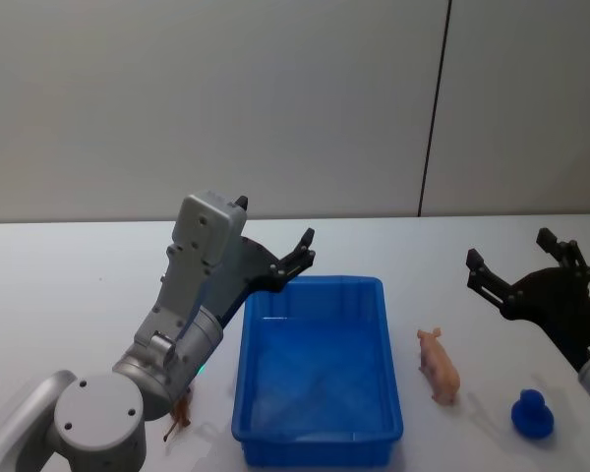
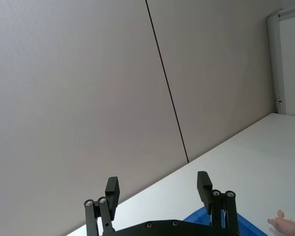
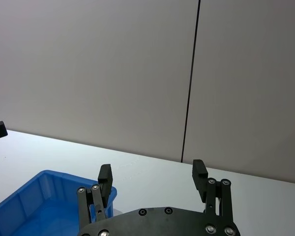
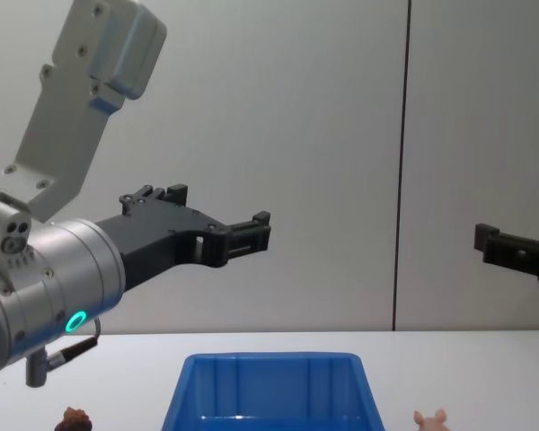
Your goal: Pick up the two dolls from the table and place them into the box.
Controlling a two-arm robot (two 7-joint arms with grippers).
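Note:
The blue box (image 1: 315, 433) stands on the white table (image 1: 79, 275) in front of me, and nothing shows inside it. The pale pink doll (image 1: 439, 366) lies on the table just right of the box. The dark reddish-brown doll (image 1: 180, 413) lies left of the box, partly behind my left arm. My left gripper (image 1: 300, 256) hangs open and empty in the air above the box's far left corner. My right gripper (image 1: 509, 252) is also open and empty, raised to the right of the pink doll. The chest view shows the box (image 4: 269, 391), brown doll (image 4: 75, 418) and pink doll (image 4: 429, 419) below both grippers.
A small dark blue toy (image 1: 532, 413) sits on the table right of the pink doll, near my right arm. A grey wall with a dark vertical seam (image 1: 433, 108) rises behind the table.

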